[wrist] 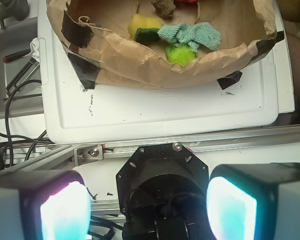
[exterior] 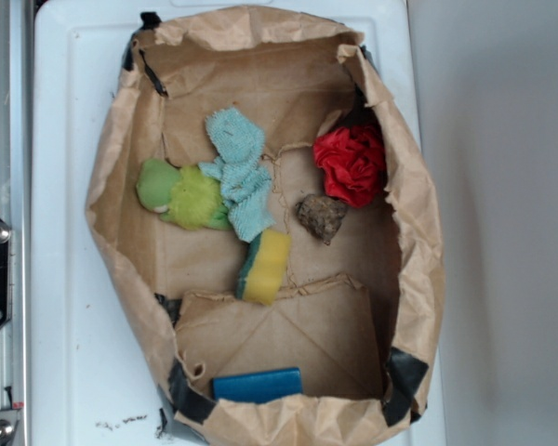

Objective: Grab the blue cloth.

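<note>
The blue cloth (exterior: 238, 173) is a pale aqua fuzzy rag lying crumpled in the middle of the brown paper bag tray (exterior: 121, 167), draped partly over a lime-green plush (exterior: 181, 197). In the wrist view the blue cloth (wrist: 190, 35) shows near the top, behind the tray's front wall. My gripper (wrist: 149, 209) is open, well back from the tray over the robot's base, with nothing between its glowing pads (wrist: 64, 214). The gripper does not appear in the exterior view.
Also in the tray: a yellow-and-green sponge (exterior: 265, 267) just below the cloth, a brown rock (exterior: 321, 218), a red crumpled cloth (exterior: 352, 164) and a dark blue flat block (exterior: 258, 385). The tray rests on a white board (wrist: 165, 110); cables (wrist: 10, 145) lie at left.
</note>
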Tool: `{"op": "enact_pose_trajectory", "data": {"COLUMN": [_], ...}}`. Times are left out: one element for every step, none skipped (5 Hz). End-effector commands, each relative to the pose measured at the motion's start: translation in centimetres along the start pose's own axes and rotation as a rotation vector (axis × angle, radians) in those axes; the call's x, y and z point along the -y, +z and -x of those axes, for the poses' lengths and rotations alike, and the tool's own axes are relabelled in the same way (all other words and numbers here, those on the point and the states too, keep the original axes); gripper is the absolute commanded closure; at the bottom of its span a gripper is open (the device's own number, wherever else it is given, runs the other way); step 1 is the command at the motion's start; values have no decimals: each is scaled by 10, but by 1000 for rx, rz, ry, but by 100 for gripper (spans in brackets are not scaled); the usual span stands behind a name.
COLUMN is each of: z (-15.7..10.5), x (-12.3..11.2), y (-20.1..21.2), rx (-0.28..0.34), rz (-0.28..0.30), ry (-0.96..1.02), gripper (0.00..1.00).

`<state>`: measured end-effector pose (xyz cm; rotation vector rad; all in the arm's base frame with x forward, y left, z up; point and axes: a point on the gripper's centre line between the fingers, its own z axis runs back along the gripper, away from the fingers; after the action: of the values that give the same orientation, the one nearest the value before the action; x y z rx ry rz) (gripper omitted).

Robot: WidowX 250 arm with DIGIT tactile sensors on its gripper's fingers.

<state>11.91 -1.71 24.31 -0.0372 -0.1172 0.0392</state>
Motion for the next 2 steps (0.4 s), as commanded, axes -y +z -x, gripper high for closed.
{"op": "enact_pose_trajectory", "data": {"z": [0, -25], "x": [0, 2], "y": [0, -25], "rx": [0, -3], "rz": [0, 46], "ry": [0, -20], "gripper": [0, 0]}}
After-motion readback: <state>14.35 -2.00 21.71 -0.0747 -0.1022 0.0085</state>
